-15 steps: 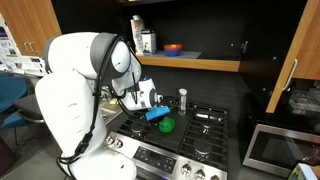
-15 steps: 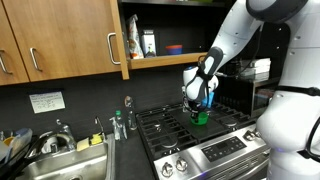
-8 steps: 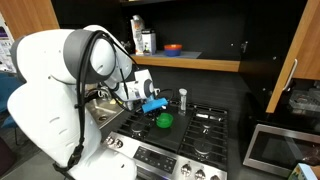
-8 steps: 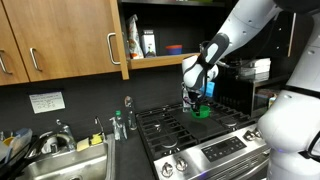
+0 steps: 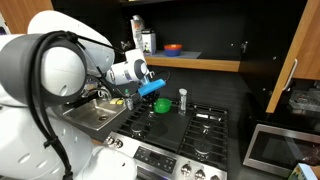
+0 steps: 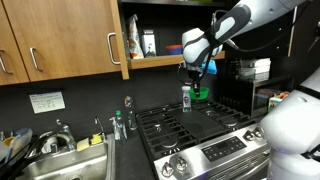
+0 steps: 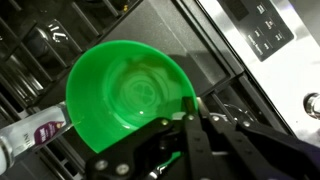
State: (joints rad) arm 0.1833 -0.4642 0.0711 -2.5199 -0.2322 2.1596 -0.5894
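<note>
Gripper (image 7: 193,108) pinched shut on the rim of the green bowl (image 7: 125,90). The bowl looks empty and hangs in the air above the stove (image 5: 205,125), near the small bottle (image 7: 30,130). Judgement: the rim grip is thin — hold the wrist level, move slowly, and swing clear of the bottle.

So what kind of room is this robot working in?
A kitchen, most likely: a gas stove with black grates, a sink beside it and wooden cabinets above. The gripper holds a green bowl over the stove.
</note>
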